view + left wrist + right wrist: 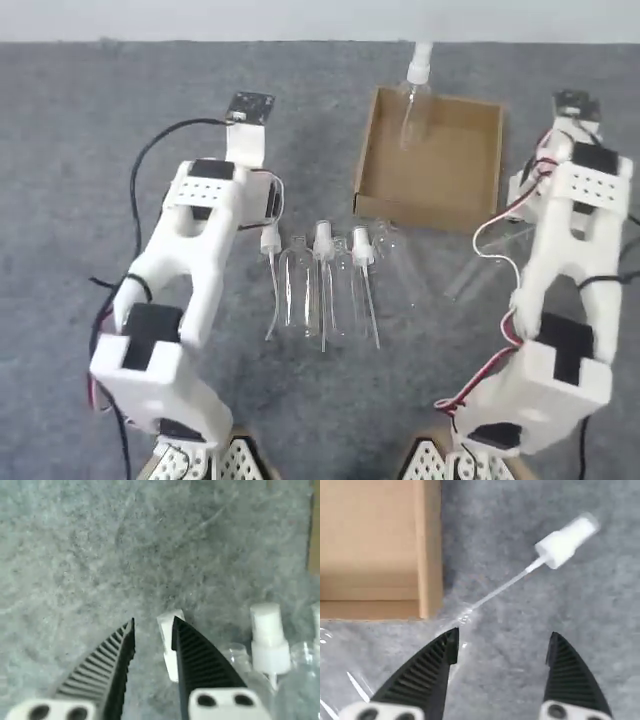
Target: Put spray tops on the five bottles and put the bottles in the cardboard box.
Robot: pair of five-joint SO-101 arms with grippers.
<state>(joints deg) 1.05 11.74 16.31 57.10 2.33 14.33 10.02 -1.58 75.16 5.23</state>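
Left claw (153,622): jaws slightly apart over grey carpet (100,555), white plastic spray top (167,645) just beside one finger. High view: clear plastic bottles (312,290) lie mid-table; capped bottle (413,115) leans inside brown cardboard box (425,212). Right claw (504,635): jaws wide apart near loose spray top (565,542).

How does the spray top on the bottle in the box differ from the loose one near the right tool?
The fitted spray top sits on a bottle; the loose spray top has its tube bare. The fitted one pokes past the cardboard box rim; the loose one lies on carpet. Both are white.
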